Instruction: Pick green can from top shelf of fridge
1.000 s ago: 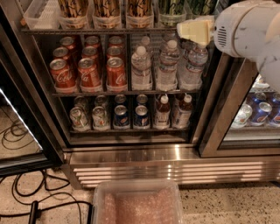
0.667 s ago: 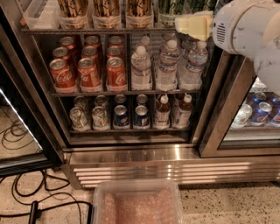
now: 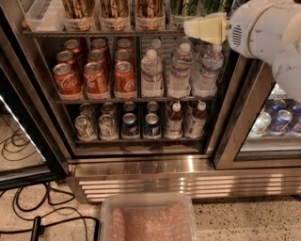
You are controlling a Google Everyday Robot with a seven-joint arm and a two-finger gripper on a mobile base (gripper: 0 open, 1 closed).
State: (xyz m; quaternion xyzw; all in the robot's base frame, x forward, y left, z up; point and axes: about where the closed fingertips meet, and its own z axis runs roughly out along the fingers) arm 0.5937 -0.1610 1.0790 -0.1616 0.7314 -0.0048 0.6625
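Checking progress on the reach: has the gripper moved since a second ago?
Yes. The gripper has crept slightly left and up, measured against the front edge of the top shelf, near the green can.

Gripper (image 3: pixel 205 28) pale cream on a white arm (image 3: pixel 268 28), at the right end of the top shelf (image 3: pixel 94 33), just beside the green can (image 3: pixel 182 6): dark green, darker streaks. Cans to its left (image 3: pixel 115 8) brown-gold, dark streaks. Cola cans (image 3: pixel 96 77) red, white script. Water bottles (image 3: pixel 181 66) clear, white caps, pale labels. Bottom rack centre cans (image 3: pixel 130 124) blue. Fridge (image 3: pixel 141 169) silver steel, dark door frames. Floor (image 3: pixel 240 221) beige, dark speckles. Cables (image 3: pixel 28 207) black. Tub (image 3: pixel 148 221) clear, pinkish inside.
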